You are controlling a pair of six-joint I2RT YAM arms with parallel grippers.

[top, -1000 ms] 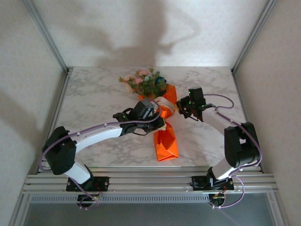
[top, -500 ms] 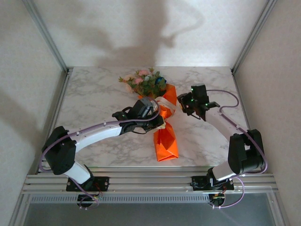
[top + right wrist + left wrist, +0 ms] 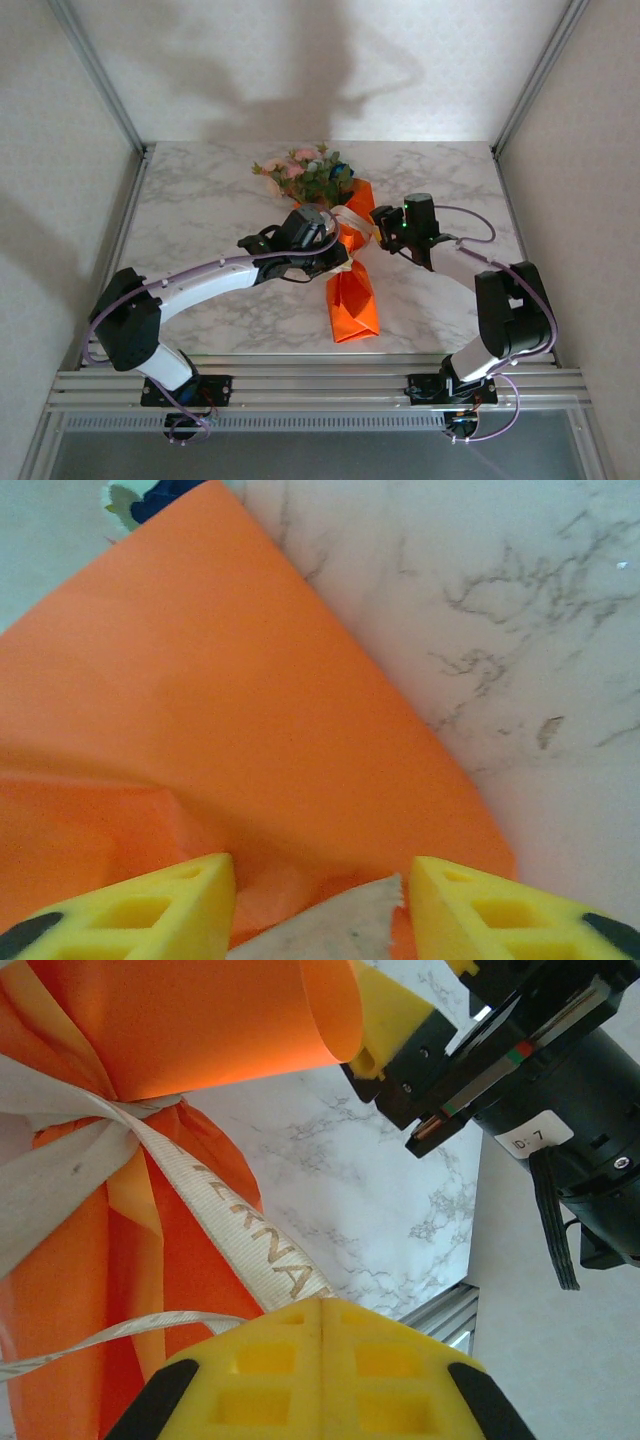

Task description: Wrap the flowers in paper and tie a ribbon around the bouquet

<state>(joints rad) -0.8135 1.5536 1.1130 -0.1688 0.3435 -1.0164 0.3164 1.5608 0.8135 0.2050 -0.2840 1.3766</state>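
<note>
Here — left claw (image 3: pixel 322 1308) nips ribbon (image 3: pixel 240 1225); right claw (image 3: pixel 315 882) agape, paper (image 3: pixel 200 710) ahead.

The paper (image 3: pixel 352 300) is glowing bright glossy orange, deepening to red-orange in its folds. The ribbon (image 3: pixel 250 1250) is showing pale cream with faint gold lettering along it. The flowers (image 3: pixel 305 172) are showing pink, white and deep blue among green leaves. The table (image 3: pixel 200 200) is showing white marble with grey veins. My left gripper (image 3: pixel 322 1310) and right gripper (image 3: pixel 320 870) are showing yellow with black corners. My arms (image 3: pixel 210 285) are showing white and black, trailing purple cables (image 3: pixel 110 310).
</note>
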